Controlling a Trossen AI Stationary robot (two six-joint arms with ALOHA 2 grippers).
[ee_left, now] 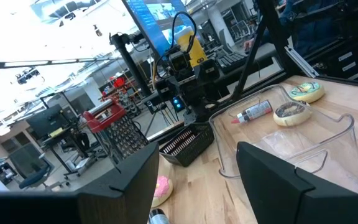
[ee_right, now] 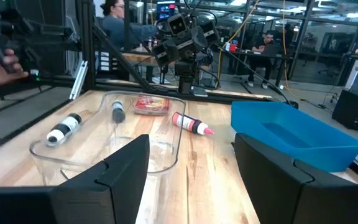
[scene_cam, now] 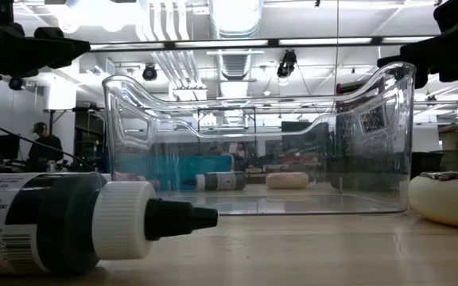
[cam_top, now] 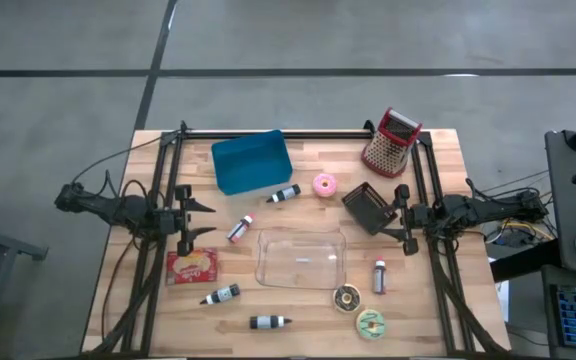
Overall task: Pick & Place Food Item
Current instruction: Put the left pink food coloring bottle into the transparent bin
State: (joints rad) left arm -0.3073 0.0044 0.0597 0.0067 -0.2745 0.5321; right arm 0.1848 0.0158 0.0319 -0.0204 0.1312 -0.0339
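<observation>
Food items lie on the wooden table: a pink donut [cam_top: 324, 184], a chocolate donut [cam_top: 346, 297], a green-iced donut [cam_top: 371, 323] and a red food packet [cam_top: 191, 266]. A clear plastic container [cam_top: 301, 258] stands at the middle, and a blue bin [cam_top: 251, 162] stands behind it. My left gripper [cam_top: 208, 220] hovers open at the table's left side, pointing level toward the middle. My right gripper [cam_top: 400, 215] hovers open at the right side, facing it. Each wrist view shows nothing between its own fingers: left gripper [ee_left: 197, 186], right gripper [ee_right: 191, 180].
Several squeeze bottles lie scattered, among them one at the near edge [cam_top: 269, 322], one by the packet [cam_top: 221, 295] and one by the donuts [cam_top: 379, 276]. A red-handled grater [cam_top: 391, 142] and a black basket [cam_top: 368, 207] stand at the far right. A black frame borders the table.
</observation>
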